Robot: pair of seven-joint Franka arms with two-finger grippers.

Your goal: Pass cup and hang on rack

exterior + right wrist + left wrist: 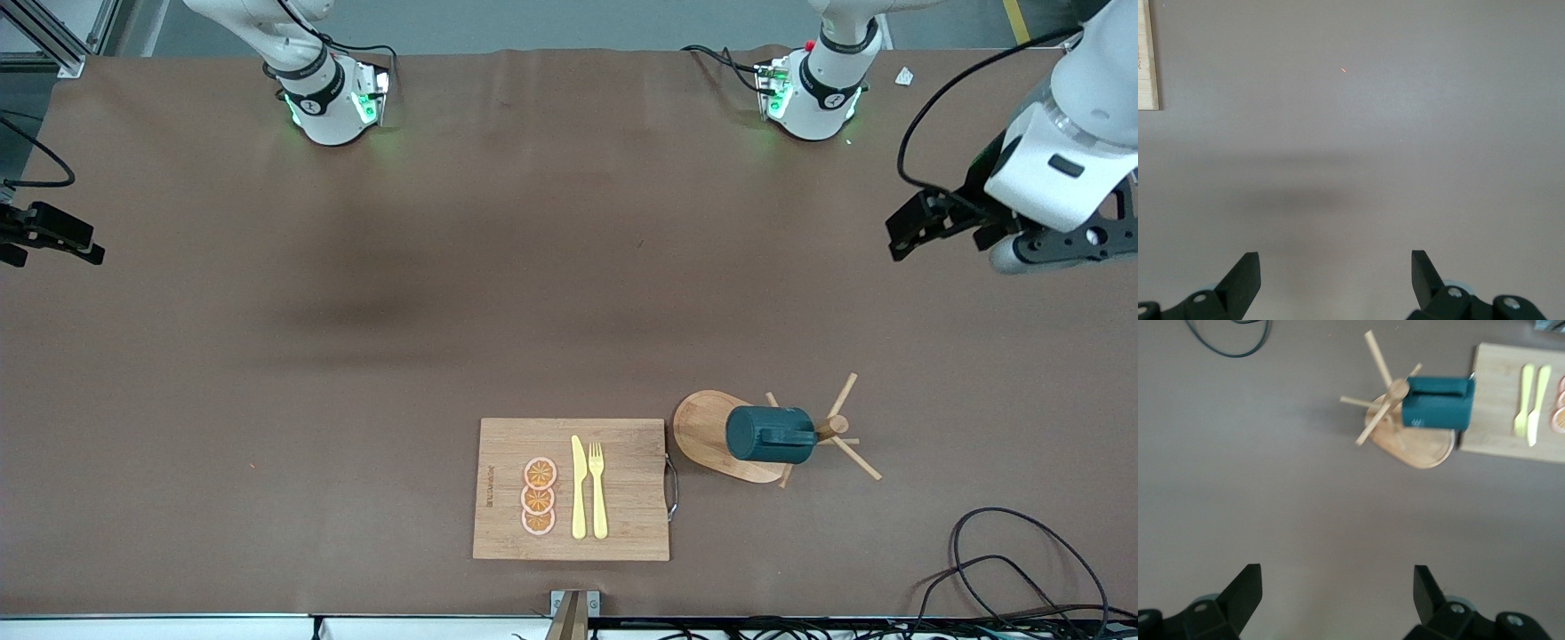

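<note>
The dark teal cup (770, 434) hangs sideways on a peg of the light wooden rack (702, 427), beside the cutting board toward the left arm's end of the table. In the left wrist view the cup (1437, 403) and rack (1421, 447) show well ahead of my left gripper (1338, 587). That gripper (925, 227) is open and empty, raised over bare table at the left arm's end. My right gripper (53, 238) is open and empty at the right arm's end of the table, over bare mat (1336, 270).
A bamboo cutting board (636, 480) lies near the front camera's edge and carries orange slices (539, 496), a yellow knife (579, 489) and a yellow fork (597, 489). Black cables (1005, 551) lie at the near corner by the left arm's end.
</note>
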